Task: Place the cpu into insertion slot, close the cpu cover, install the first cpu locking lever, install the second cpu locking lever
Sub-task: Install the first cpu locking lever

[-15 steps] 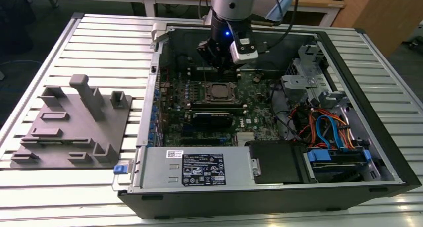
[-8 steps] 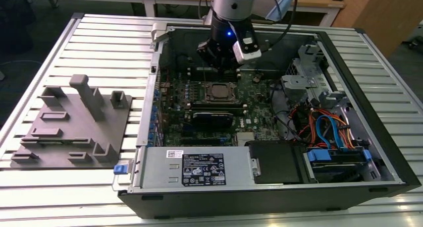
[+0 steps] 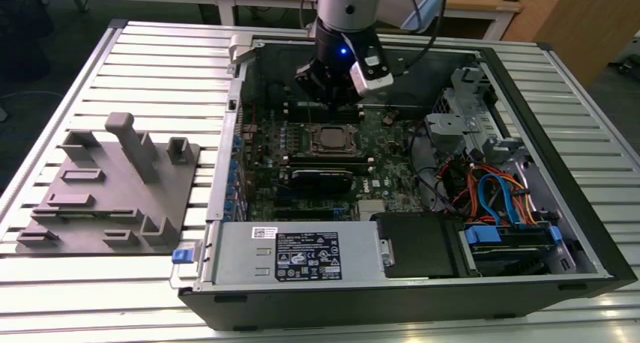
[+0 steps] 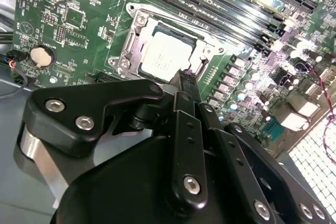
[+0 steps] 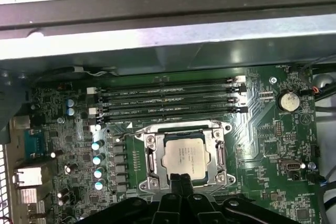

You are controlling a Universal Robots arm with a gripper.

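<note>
The cpu (image 5: 184, 153) lies flat in the insertion slot (image 5: 227, 178) on the green motherboard, its silver top showing in the exterior view (image 3: 328, 139) and in both wrist views (image 4: 167, 56). The cpu cover (image 5: 152, 156) lies down around it as a silver frame (image 4: 137, 24), with the chip visible through its cut-out. My gripper (image 5: 181, 184) hovers just above the socket's edge, fingers together and nothing between them (image 4: 186, 80). In the exterior view the gripper (image 3: 335, 96) hangs over the board just behind the socket.
Long black memory slots (image 5: 168, 100) run beside the socket, with the case's metal wall (image 5: 157, 40) beyond them. A coin cell (image 5: 287, 99) sits on the board. A grey fixture block (image 3: 110, 186) stands outside the case. The power supply (image 3: 300, 257) and cabled drive cage (image 3: 500, 201) fill the near side.
</note>
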